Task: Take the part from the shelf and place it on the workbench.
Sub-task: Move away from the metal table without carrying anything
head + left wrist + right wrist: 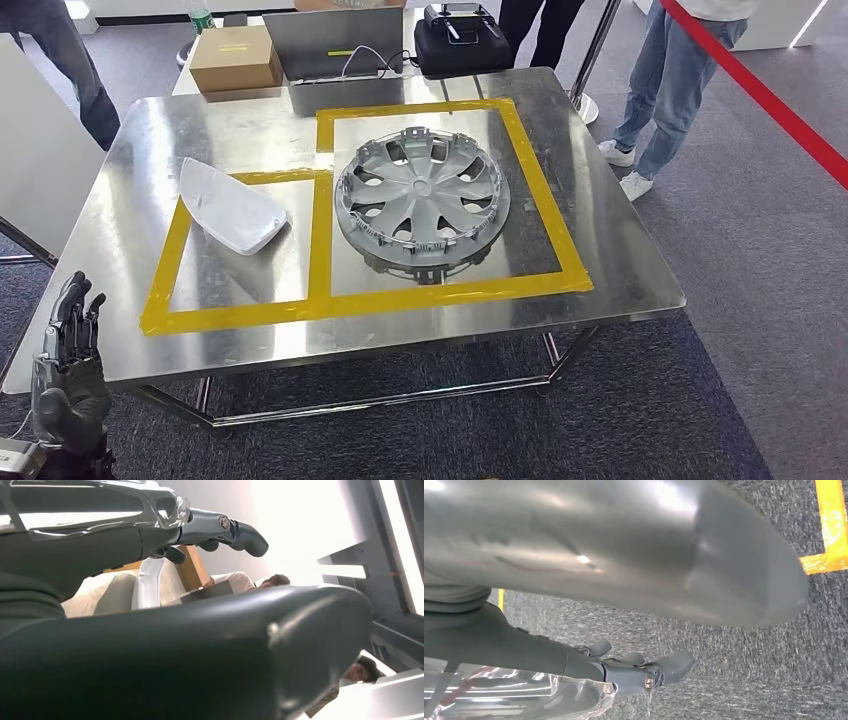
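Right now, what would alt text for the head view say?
A silver plastic wheel cover and a white curved shell part lie in separate yellow-taped squares on a shiny steel workbench. The robot's left hand is raised beside it, dark fingers empty.

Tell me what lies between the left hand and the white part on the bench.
Nothing visible: bare steel bench and a yellow tape line separate the left hand, raised at the near corner, from the white part.
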Motion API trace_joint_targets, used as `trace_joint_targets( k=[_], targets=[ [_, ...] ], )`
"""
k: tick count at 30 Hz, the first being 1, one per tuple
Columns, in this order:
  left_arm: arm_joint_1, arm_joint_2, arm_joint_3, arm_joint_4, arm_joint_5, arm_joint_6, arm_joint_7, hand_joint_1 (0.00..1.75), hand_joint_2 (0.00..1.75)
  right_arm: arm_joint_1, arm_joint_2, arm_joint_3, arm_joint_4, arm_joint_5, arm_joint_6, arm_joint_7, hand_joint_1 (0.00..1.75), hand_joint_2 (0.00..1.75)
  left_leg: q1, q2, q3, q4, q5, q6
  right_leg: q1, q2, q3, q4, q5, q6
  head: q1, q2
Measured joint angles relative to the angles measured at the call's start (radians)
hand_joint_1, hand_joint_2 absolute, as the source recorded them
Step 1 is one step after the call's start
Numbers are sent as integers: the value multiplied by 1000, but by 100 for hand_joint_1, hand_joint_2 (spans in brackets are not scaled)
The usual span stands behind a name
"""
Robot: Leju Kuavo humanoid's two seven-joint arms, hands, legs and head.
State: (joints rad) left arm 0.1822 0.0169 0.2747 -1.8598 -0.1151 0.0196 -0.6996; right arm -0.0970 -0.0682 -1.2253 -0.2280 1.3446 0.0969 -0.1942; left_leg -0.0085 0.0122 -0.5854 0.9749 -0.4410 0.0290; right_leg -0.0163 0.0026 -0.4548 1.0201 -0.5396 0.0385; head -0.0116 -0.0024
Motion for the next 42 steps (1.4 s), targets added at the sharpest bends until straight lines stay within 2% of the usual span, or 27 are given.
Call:
trace_joint_targets(
  k=[2,4,5,8,9,10,12,14,16,17,19,20,22,24,25,26,27,29,31,32,34,35,37,39,40,41,42],
  targets=[
    [4,-3,4,10,2,-11,0,0,0,-2,-2,4,0,0,0,0,0,0,-1,1,-9,6,12,-11,5,1,29,-60,-15,-11,0,0],
    [13,-4,7,21,3,-18,0,0,0,-2,-2,8,0,-1,0,1,0,0,2,-1,-17,9,16,-24,5,-1,14,-60,-4,-27,0,0],
    [19,-5,9,27,2,-20,0,0,0,-2,-2,9,1,-1,0,2,0,0,3,-3,-24,21,-3,-31,4,-3,5,-60,5,-37,-1,0],
    [33,-8,15,53,-26,-33,13,0,0,-3,0,13,1,-2,0,12,0,0,9,-8,-67,166,-146,-47,2,-8,-36,-60,38,-52,-7,0],
    [37,-11,18,65,-42,-46,15,0,0,-3,1,14,1,-2,0,15,0,0,10,-8,-81,231,-182,-50,2,-9,-52,-59,50,-53,-8,0],
    [42,-15,22,79,-60,-61,16,0,0,-3,2,15,1,-2,0,17,0,0,12,-8,-85,278,-193,-51,2,-10,-68,-57,62,-52,-8,0],
    [53,-25,37,109,-87,-92,9,0,0,-2,2,17,2,-2,0,17,0,0,14,-8,-45,276,-152,-51,1,-10,-98,-49,82,-48,-9,0],
    [59,-35,51,136,-110,-112,8,0,0,-2,2,21,2,-2,0,18,0,0,14,-9,60,145,-109,-48,1,-9,-122,-40,97,-40,-10,0],
    [61,-43,61,171,-130,-124,8,0,0,-4,3,24,3,-3,0,18,0,0,12,-11,155,5,-117,-39,4,-9,-136,-35,113,-28,-9,0],
    [62,-47,65,194,-140,-128,8,0,0,-5,3,24,3,-4,0,18,0,0,9,-13,173,-30,-125,-34,4,-9,-140,-35,122,-22,-9,0],
    [65,-57,74,258,-172,-134,5,0,0,-3,3,25,4,-9,0,18,0,0,7,-11,162,-42,-118,-17,2,-10,-147,-38,136,-9,-8,0],
    [66,-63,78,294,-192,-136,4,0,0,-2,3,26,5,-12,0,18,0,0,7,-8,152,-42,-108,-6,0,-9,-154,-28,123,-3,-8,0],
    [67,-76,82,365,-221,-133,3,0,0,0,3,26,6,-18,0,18,0,0,9,-3,128,-44,-86,11,-1,-8,-184,48,42,5,-4,0],
    [63,-86,87,436,-239,-131,2,0,0,2,2,26,6,-24,0,16,0,0,5,-1,101,-42,-64,18,-1,-7,-219,182,-52,10,-2,0],
    [60,-90,90,476,-251,-131,2,0,0,2,2,26,7,-28,0,15,0,0,3,0,87,-41,-53,19,-1,-7,-225,237,-70,11,-1,0],
    [57,-93,96,515,-266,-131,2,0,0,3,2,26,7,-31,0,13,0,0,1,1,72,-38,-43,19,-1,-7,-215,262,-63,10,-1,0],
    [54,-96,105,552,-282,-132,3,0,0,3,2,26,7,-33,-1,13,0,0,0,2,57,-34,-34,18,0,-7,-188,250,-39,7,-1,0],
    [44,-102,130,625,-321,-136,3,0,0,3,2,26,7,-36,-1,13,0,0,-2,1,33,-24,-19,14,2,-6,-85,126,8,-3,-1,0],
    [37,-107,160,693,-364,-143,2,0,0,2,3,26,7,-37,-2,14,0,0,-5,2,19,-14,-5,6,6,-4,16,-27,5,-12,-2,0],
    [33,-109,178,729,-385,-147,2,0,0,2,3,26,7,-37,-2,16,0,0,-6,3,13,-12,2,2,9,-4,41,-69,-3,-15,-2,0],
    [25,-111,216,811,-430,-148,1,0,0,5,7,26,8,-38,-2,24,0,0,-6,3,4,-10,15,-8,9,-5,35,-86,1,-26,-2,0],
    [20,-112,237,860,-458,-143,2,0,0,6,8,26,9,-38,-2,29,0,0,-5,0,-3,-4,6,-15,7,-6,25,-85,9,-33,-2,0],
    [4,-111,278,964,-512,-120,17,0,0,6,13,26,10,-37,1,34,0,0,-1,-8,-29,57,-63,-27,3,-9,-2,-82,29,-48,-5,0],
    [-22,-108,319,1080,-554,-83,52,0,0,6,16,26,11,-33,5,37,0,0,5,-11,-66,188,-159,-38,3,-12,-32,-74,47,-53,-9,0],
    [-39,-105,338,1142,-571,-61,78,0,0,6,19,27,12,-29,8,39,0,0,8,-11,-78,249,-185,-41,3,-14,-48,-70,56,-52,-9,0],
    [-55,-102,357,1200,-582,-40,105,0,0,6,21,28,12,-26,9,42,0,0,10,-11,-78,283,-186,-43,3,-16,-64,-65,65,-50,-9,0],
    [-70,-97,374,1254,-588,-20,135,0,0,5,23,30,13,-22,11,44,0,0,14,-11,-60,281,-166,-44,2,-17,-79,-60,74,-48,-9,0]
  ],
)
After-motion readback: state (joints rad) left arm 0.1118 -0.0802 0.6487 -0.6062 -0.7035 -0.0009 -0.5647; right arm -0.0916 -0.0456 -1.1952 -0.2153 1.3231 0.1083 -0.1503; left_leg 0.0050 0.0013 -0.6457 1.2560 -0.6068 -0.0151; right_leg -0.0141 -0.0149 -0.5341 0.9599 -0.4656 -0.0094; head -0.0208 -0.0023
